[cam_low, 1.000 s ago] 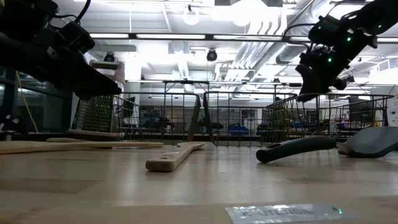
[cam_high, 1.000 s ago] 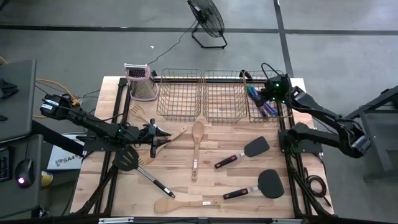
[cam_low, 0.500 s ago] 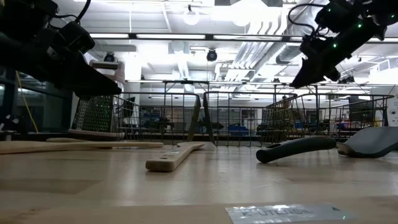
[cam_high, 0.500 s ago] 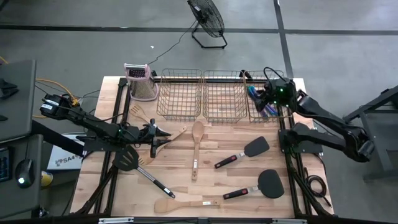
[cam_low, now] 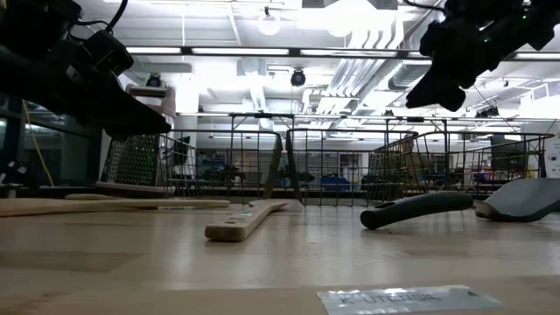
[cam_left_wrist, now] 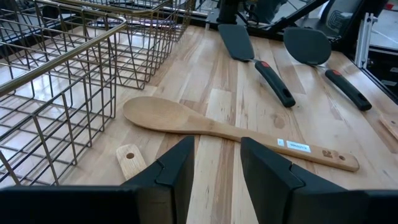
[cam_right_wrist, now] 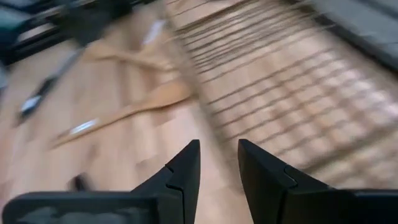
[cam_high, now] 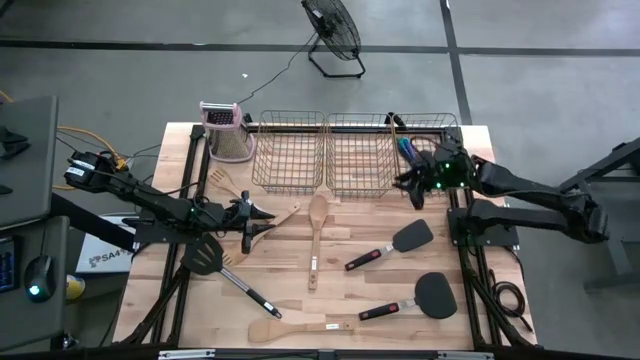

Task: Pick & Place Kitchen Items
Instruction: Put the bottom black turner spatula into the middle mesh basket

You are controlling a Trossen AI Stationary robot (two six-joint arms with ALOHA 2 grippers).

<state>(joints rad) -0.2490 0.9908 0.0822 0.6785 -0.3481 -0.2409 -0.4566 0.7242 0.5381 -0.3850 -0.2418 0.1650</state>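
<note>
Kitchen items lie about the wooden table: a wooden spoon (cam_high: 317, 235) in the middle, two black spatulas with black-red handles (cam_high: 400, 243) (cam_high: 425, 297) at the right, a wooden spatula (cam_high: 300, 328) by the near edge, and a black slotted spatula (cam_high: 215, 262) beside the left arm. Blue-purple cutlery (cam_high: 405, 150) lies in the right wire basket (cam_high: 440, 122). My left gripper (cam_left_wrist: 217, 146) hangs open over the table, left of the spoon's bowl (cam_left_wrist: 155, 115). My right gripper (cam_high: 404, 184) is open in the air at that basket's near left corner, with nothing between its fingers.
Three wire baskets stand in a row along the far edge, the left one (cam_high: 288, 160) and the middle one (cam_high: 357, 160) holding nothing that shows. A metal grater with a pink top (cam_high: 226, 130) stands left of them. More wooden utensils (cam_high: 222, 182) lie near the left arm.
My right gripper has come out from over the right basket, moving toward the table's near edge and left and a little up. It has tipped from pointing steeply down to a shallower slant. Its fingers hold nothing. The left arm has kept still.
</note>
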